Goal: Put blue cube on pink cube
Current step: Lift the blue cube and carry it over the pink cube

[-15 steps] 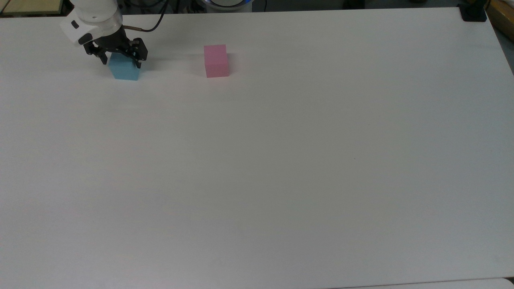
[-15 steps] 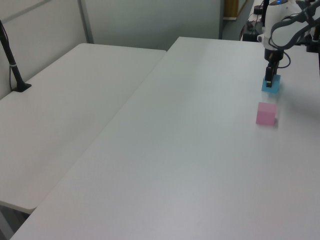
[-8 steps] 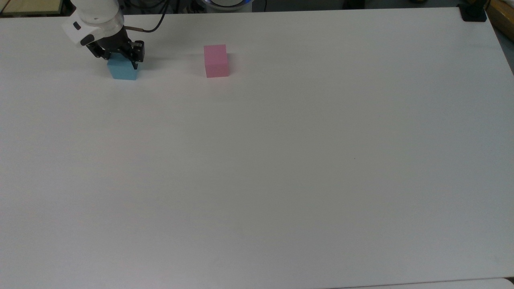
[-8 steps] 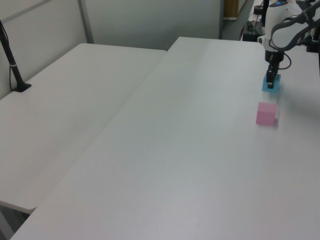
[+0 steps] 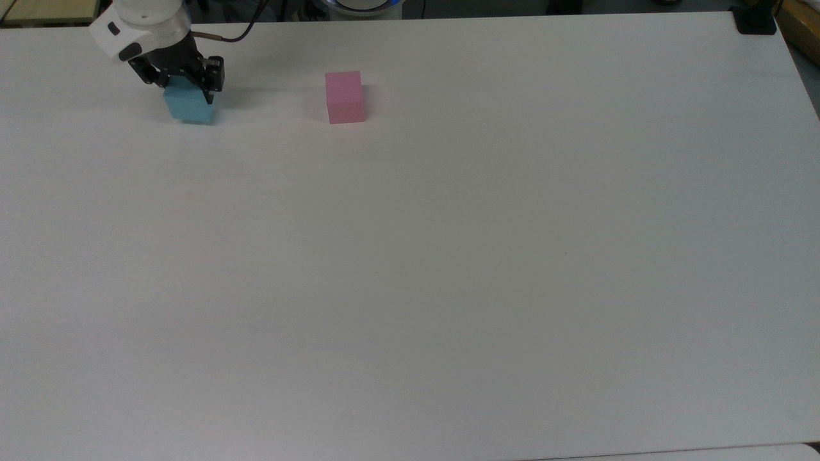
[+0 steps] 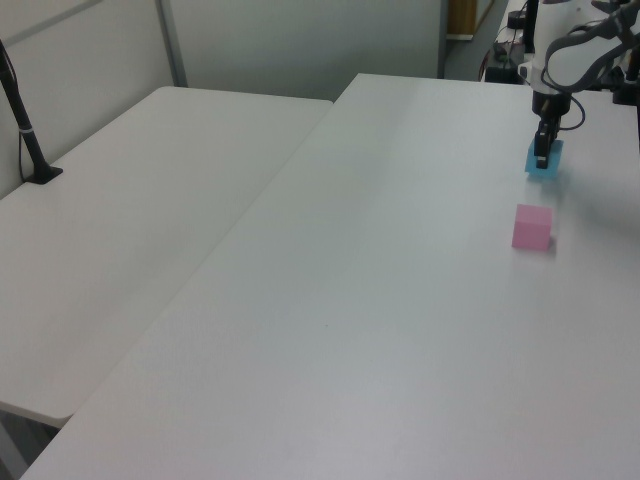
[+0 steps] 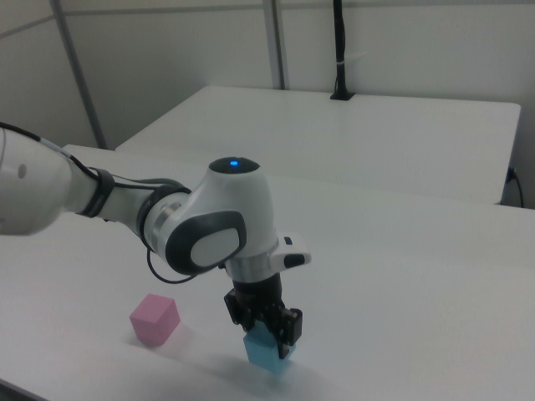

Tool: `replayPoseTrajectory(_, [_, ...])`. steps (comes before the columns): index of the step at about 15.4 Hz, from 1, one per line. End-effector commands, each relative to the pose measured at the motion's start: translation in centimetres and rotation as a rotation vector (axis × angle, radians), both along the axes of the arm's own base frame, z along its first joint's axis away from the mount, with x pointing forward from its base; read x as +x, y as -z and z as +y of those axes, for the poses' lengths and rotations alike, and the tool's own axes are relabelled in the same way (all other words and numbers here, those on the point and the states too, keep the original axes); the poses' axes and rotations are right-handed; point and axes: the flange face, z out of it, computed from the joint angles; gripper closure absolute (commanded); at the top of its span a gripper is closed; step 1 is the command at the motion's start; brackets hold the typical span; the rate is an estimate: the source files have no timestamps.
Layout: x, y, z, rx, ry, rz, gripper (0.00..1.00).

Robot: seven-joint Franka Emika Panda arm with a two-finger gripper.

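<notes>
You have a wide white table (image 5: 448,256) carrying everything, and the left view adds a second white table (image 6: 130,230) alongside it at about 9 o'clock, with a black post (image 6: 22,115) standing on its far edge. The right view shows that second table behind the arm, post included, plus grey partition walls.

Your white Panda arm (image 7: 209,225) reaches in from 9 o'clock in the right view, a blue light on its top joint. In the top view you see just its wrist at 11 o'clock.

The gripper (image 5: 186,89) points straight down, fingers clenched on the blue cube (image 5: 188,107), one on each opposite side face. The right view shows a shadow on the table under the cube, so it looks lifted slightly clear, though you cannot be certain. Its faces are equal, so there is no long axis; in the top view its edges sit a little skewed to the table edges.

The pink cube (image 5: 345,97) rests flat on the table, well apart from the blue one, at 3 o'clock of it in the top view, 9 o'clock in the right view (image 7: 155,319), and nearer the camera in the left view (image 6: 532,227)
</notes>
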Motion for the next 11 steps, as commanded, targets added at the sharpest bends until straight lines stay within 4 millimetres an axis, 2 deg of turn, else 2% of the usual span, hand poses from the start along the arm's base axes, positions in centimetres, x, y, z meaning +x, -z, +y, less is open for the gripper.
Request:
replayPoseTrajectory(1, [-0.4, -5.5, -0.3, 0.004, -0.039, 0.032, 0.67])
replayPoseTrajectory(3, [0.8, -9.9, -1.0, 0.008, -0.027, 0.055, 0.67])
replayPoseTrajectory(7, [2.5, -16.9, -0.7, 0.004, -0.022, 0.037, 0.66])
replayPoseTrajectory(10, [3.1, -20.6, -0.1, 0.001, -0.025, 0.033, 0.66])
replayPoseTrajectory(11, [3.1, -20.8, 0.3, 0.003, -0.026, 0.032, 0.66])
